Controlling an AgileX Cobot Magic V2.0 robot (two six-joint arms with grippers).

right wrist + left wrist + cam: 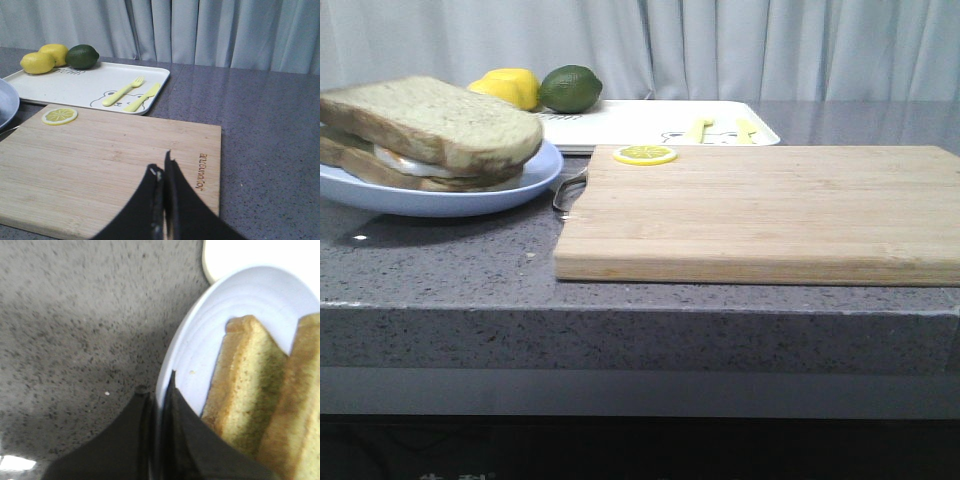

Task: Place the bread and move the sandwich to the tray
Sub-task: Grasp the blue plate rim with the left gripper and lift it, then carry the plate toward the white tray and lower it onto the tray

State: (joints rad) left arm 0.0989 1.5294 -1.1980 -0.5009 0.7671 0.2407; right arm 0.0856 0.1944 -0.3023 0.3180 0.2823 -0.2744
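The bread (440,120), a thick greenish-speckled slice, lies on top of the egg slice, so the sandwich (415,165) sits stacked on the pale blue plate (450,200) at the front left. In the left wrist view my left gripper (157,390) is shut on the plate's rim (180,355), one finger outside it and one inside, with the bread slices (245,390) just beside it. The white tray (640,125) stands behind the plate; it also shows in the right wrist view (75,85). My right gripper (161,165) is shut and empty above the cutting board (100,165). Neither gripper shows in the front view.
The wooden cutting board (760,210) fills the middle and right, with a lemon slice (644,154) at its far left corner. On the tray are two lemons (508,86), a lime (570,88), and a yellow fork (122,91) and knife (142,97). A metal piece (568,190) lies between plate and board.
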